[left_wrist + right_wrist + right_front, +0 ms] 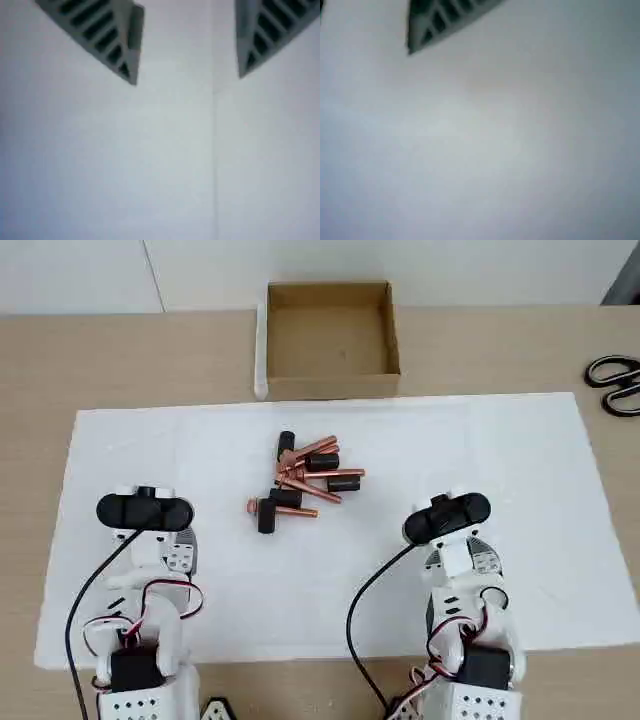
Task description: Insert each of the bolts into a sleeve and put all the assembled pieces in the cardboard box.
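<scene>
Your left gripper [187, 77] hangs open over the white sheet [520, 500]. I cannot tell the right gripper's [380, 37] state. Copper bolts [310, 455] and black sleeves [343, 483] lie heaped between 2 and 3 o'clock from the left gripper. The cardboard box [330, 385] sits beyond at 12, and scissors [615, 383] at 2.

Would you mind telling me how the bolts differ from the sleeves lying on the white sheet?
The bolts are copper-coloured, while the sleeves are black. The bolts are long, thin rods, whereas the sleeves are short and stubby. Both lie together in one small heap on the white sheet, near the empty cardboard box.
</scene>
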Robot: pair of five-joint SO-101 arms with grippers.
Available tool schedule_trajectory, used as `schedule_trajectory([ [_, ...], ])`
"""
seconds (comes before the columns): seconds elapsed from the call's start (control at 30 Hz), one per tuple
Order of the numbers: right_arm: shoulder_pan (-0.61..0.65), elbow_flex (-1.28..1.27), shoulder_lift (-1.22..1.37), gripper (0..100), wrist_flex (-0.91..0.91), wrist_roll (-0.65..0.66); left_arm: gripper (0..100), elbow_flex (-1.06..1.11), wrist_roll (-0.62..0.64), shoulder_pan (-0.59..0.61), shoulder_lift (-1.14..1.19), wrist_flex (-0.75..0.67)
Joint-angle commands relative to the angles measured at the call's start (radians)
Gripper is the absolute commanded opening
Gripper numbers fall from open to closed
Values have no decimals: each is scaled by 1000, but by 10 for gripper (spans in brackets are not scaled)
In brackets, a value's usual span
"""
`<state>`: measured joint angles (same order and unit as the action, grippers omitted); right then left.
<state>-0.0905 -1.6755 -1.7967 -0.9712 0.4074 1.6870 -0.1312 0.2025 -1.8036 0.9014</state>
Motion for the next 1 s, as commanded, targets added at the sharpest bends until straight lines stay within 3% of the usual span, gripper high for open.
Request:
schedule_trajectory([
  [0.0,-4,-8,-16,118,-2,2,126,-5,-2,-18,-12,2],
  [0.97,5,-8,-16,118,-4,2,126,-5,-5,-32,-12,3],
])
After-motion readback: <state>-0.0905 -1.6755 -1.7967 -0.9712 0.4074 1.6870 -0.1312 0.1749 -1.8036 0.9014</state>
